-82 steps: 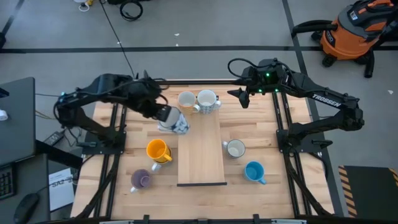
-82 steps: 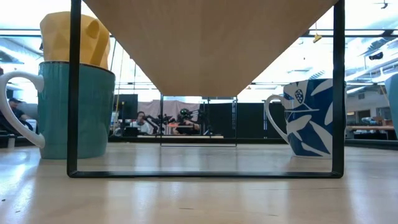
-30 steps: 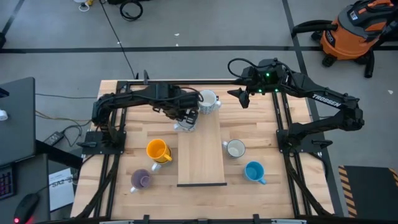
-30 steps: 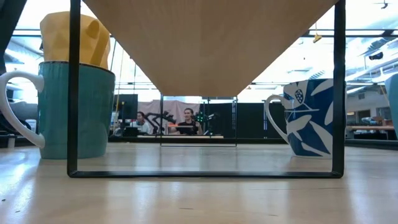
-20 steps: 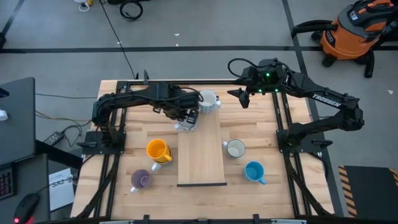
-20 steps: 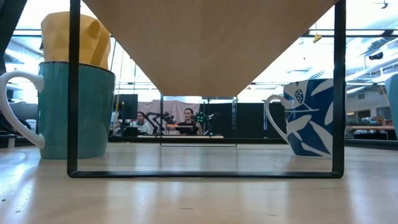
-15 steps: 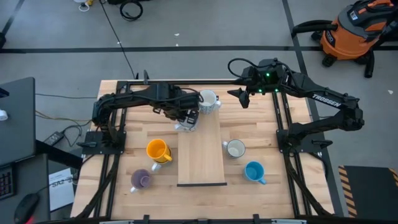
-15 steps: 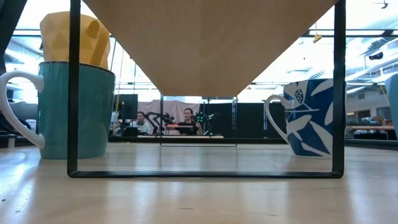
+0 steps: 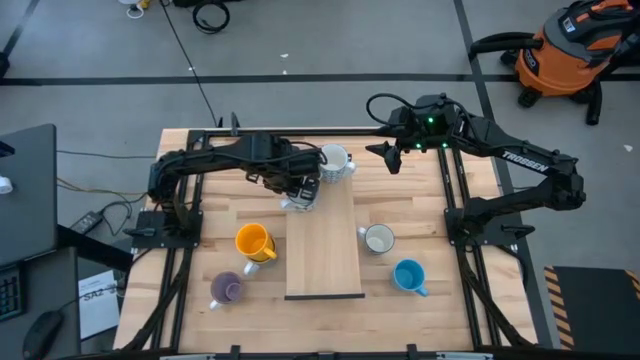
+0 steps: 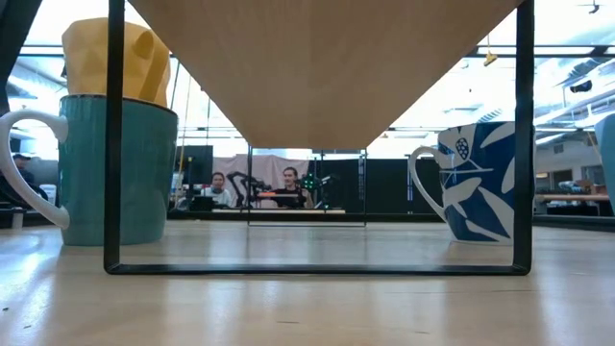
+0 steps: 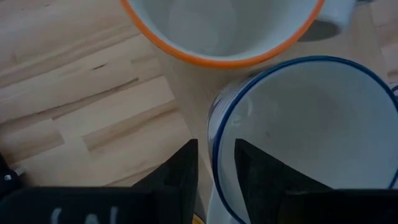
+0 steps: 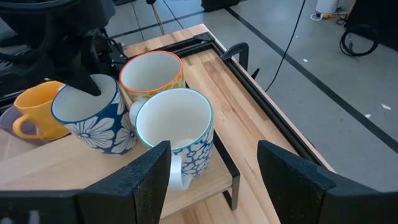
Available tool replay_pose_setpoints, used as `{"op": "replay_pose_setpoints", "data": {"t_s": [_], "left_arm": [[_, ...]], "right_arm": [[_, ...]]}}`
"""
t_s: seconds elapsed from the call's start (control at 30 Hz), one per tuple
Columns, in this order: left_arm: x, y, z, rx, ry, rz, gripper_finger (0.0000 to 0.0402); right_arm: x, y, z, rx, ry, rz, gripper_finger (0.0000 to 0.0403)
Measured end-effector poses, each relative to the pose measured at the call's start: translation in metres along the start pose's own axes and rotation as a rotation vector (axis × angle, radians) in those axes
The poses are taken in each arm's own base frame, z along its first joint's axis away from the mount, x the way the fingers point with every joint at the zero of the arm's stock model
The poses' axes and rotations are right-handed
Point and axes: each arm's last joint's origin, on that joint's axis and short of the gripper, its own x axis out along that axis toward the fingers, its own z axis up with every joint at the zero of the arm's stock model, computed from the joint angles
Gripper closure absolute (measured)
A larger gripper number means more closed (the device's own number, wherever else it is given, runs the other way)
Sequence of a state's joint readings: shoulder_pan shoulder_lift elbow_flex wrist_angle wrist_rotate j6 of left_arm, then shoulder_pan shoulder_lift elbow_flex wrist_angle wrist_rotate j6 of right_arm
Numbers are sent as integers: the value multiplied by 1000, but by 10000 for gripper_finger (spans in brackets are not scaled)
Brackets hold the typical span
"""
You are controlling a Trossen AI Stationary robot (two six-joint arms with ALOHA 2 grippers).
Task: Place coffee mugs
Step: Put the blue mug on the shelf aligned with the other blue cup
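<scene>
The left gripper (image 9: 303,188) sits over the blue-flowered white mug (image 12: 94,121) at the far left corner of the raised wooden shelf (image 9: 325,250); its two dark fingers (image 11: 180,180) straddle the mug's blue-edged rim, one inside and one outside, slightly apart and not visibly pinching the wall. Touching that mug stand an orange-rimmed white mug (image 12: 151,73) and a teal-patterned white mug (image 12: 175,127), whose handle juts over the shelf edge. The right gripper (image 9: 389,152) hangs near the table's far edge, just beyond the shelf's right corner, with its fingers spread wide and nothing between them. Farther out on the butcher-block table (image 9: 430,300), a yellow mug (image 9: 253,243) and a purple mug (image 9: 227,290) stand left of the shelf, while a white mug (image 9: 378,239) and a bright blue mug (image 9: 409,275) stand right of it. The shelf rests on a thin black metal frame (image 10: 115,144). White lettering on the right arm (image 9: 523,160) reads TROSSEN. Around the table lies grey floor with dark lines, an orange shop vacuum (image 9: 565,50) at the far right, and a dark monitor (image 9: 25,190) at the left. The low view shows people seated at desks (image 10: 288,187) in the room behind.
</scene>
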State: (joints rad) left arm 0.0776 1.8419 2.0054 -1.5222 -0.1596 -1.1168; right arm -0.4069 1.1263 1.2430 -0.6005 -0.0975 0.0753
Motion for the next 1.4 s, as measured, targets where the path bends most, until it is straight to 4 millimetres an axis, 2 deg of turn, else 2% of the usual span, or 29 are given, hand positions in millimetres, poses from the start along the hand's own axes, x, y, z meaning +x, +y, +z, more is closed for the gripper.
{"op": "replay_pose_setpoints", "data": {"t_s": [0.27,0.57,0.83,1.1,1.23,1.4], "left_arm": [[-11,5,-1,-3,-15,-31,290],[-46,23,-12,34,-57,-125,290],[-90,44,-45,342,-143,-221,290],[-123,70,-87,514,-309,-228,295],[-113,83,-101,547,-330,-191,300],[-76,99,-114,580,-323,-164,301]], "right_arm": [[0,0,0,0,0,0,157],[0,0,-1,1,6,0,157],[0,0,-5,5,47,-3,157],[0,0,-5,5,46,0,157],[-6,7,-4,5,31,23,157],[-25,22,-4,29,-15,77,157]]}}
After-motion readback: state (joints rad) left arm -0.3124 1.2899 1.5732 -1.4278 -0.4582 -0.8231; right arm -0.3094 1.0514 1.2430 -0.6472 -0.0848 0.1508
